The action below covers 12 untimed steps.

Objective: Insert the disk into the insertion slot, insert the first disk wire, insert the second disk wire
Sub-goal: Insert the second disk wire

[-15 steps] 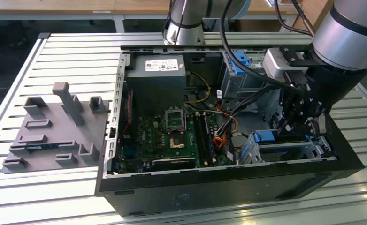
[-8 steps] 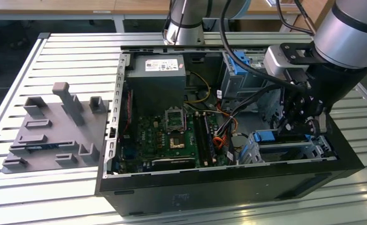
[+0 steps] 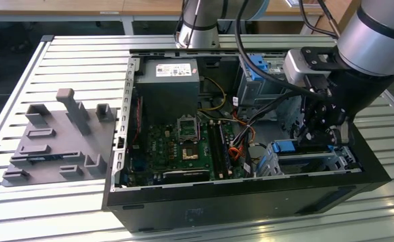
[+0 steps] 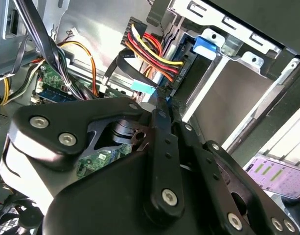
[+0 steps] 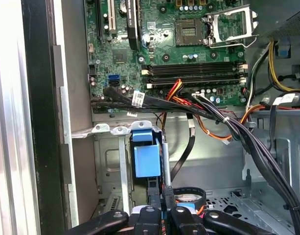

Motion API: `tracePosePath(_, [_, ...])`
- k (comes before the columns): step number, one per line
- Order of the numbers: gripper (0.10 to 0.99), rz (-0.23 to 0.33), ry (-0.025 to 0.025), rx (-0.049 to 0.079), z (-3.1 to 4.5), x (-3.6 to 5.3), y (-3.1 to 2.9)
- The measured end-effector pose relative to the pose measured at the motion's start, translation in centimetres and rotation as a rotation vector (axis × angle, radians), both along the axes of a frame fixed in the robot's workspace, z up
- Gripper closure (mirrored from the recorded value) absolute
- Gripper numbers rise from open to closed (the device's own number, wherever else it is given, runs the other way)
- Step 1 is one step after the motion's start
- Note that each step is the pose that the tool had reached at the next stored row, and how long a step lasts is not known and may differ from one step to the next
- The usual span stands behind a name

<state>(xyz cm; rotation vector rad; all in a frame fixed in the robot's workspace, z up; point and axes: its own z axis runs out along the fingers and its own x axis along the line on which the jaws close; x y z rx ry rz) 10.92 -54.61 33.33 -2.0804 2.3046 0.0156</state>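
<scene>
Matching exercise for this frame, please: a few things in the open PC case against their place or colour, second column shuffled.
Things:
1. gripper
2. power supply
3. motherboard
4. grey fixture plate

Places or colours:
A. green, on the case floor
B. outside the case, on the slatted table, at the exterior view's left
C. grey box at the case's far end
D. low over the drive cage, by the blue carrier

Pairs: 1-D, 2-C, 3-A, 4-B
</scene>
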Motion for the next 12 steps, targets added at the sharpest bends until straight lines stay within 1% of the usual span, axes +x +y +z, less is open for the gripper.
tracePosePath(4, [0.937,0.0,0.0001,0.0,-0.01,0.01,-0.28])
tracePosePath(12, [0.937,0.0,0.0003,0.004,-0.02,0.04,-0.32])
